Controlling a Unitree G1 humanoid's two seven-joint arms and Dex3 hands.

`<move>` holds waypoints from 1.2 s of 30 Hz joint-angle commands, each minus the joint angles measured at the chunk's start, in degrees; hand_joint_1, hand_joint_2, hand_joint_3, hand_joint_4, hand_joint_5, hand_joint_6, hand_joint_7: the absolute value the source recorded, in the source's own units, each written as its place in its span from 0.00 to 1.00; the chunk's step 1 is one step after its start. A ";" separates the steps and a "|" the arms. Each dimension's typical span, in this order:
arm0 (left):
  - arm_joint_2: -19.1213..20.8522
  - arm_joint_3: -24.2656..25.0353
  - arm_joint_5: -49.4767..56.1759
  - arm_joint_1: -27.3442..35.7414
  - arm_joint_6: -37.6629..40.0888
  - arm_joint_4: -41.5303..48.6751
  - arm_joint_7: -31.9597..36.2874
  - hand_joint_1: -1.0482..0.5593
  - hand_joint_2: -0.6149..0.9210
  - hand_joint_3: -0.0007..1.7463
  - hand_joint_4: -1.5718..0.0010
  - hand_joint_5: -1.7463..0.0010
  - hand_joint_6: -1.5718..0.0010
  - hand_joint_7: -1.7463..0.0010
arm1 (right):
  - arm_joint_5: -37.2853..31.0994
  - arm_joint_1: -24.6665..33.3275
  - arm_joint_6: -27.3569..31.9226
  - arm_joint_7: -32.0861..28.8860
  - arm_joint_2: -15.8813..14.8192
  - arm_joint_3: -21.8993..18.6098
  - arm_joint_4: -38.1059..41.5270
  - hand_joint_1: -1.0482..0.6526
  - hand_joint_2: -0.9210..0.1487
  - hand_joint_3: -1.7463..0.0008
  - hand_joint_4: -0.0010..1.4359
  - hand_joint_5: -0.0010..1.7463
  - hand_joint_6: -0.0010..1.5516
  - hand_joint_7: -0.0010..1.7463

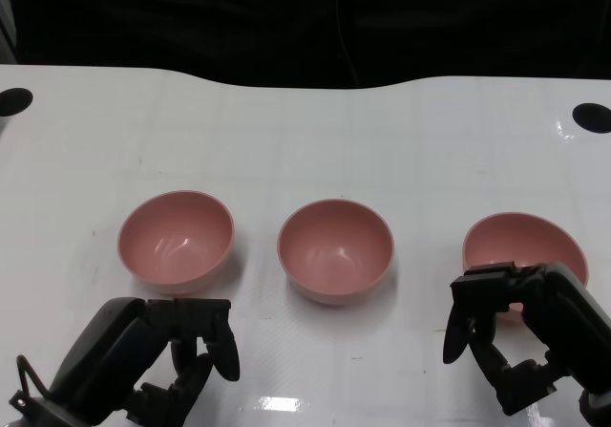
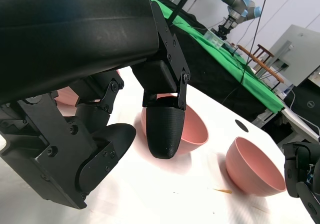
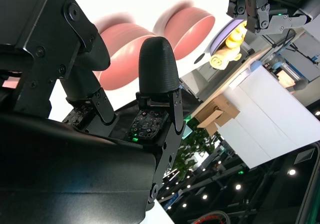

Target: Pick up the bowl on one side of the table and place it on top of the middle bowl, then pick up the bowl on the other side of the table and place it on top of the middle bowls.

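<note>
Three smooth pink plastic-looking bowls sit in a row mid-table: left bowl, middle bowl, right bowl. Probably light, stiff, slippery, so I'd pinch the rim. Left robot hand and right robot hand closed, empty.

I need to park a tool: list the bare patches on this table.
Bare table lies behind the three bowls. Narrow gaps separate the middle bowl from the left bowl and right bowl. The front edge is crowded by the left robot hand and right robot hand.
</note>
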 commanded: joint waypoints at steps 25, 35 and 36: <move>-1.77 3.24 2.37 0.85 3.70 -1.00 5.87 0.59 0.80 0.40 0.56 0.27 0.45 0.70 | -0.15 0.12 0.10 -0.40 0.06 -0.02 -0.04 0.84 0.86 0.01 0.73 0.97 0.66 0.73; -1.70 3.79 12.33 1.97 13.93 -8.11 10.06 0.48 0.98 0.04 0.66 0.52 0.55 0.95 | -0.12 -0.15 0.21 -0.43 0.46 0.14 0.01 0.84 0.87 0.00 0.73 0.97 0.66 0.73; -1.67 3.74 13.48 2.14 15.12 -9.04 10.39 0.48 0.98 0.03 0.67 0.54 0.56 0.96 | -0.09 -0.18 0.20 -0.44 0.51 0.14 0.05 0.84 0.87 0.00 0.73 0.97 0.66 0.73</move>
